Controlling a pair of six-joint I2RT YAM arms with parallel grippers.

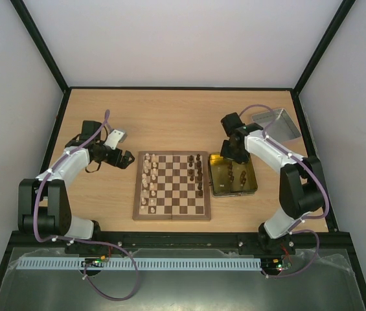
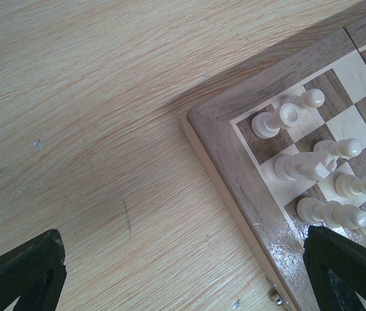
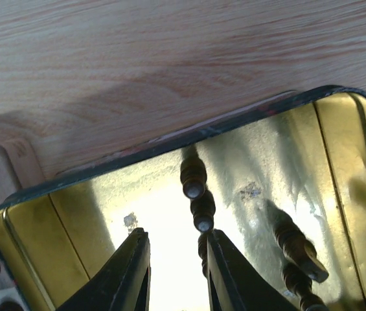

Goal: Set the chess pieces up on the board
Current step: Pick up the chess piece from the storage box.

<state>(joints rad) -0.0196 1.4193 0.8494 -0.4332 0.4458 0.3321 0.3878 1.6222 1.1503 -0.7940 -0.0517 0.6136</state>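
Note:
The board (image 1: 171, 210) lies in the middle of the table. Cream chess pieces (image 1: 149, 184) stand along its left columns and dark ones (image 1: 197, 170) along its right columns. More dark pieces (image 1: 234, 173) stand in a gold tin (image 1: 216, 188) to the right of the board. My left gripper (image 1: 127, 157) hovers open and empty by the board's far left corner. Its wrist view shows that corner (image 2: 218, 129) and cream pieces (image 2: 299, 165) between wide-apart fingers (image 2: 24, 275). My right gripper (image 3: 176, 243) is partly open, just above the tin (image 3: 170, 144), with a row of dark pieces (image 3: 194, 184) against the inner edge of its right finger (image 3: 228, 272).
A silver-grey metal tray (image 1: 276, 123) sits at the far right corner of the table. Black frame rails edge the table on both sides. Two further dark pieces (image 3: 296, 249) stand in the tin to the right of my right gripper.

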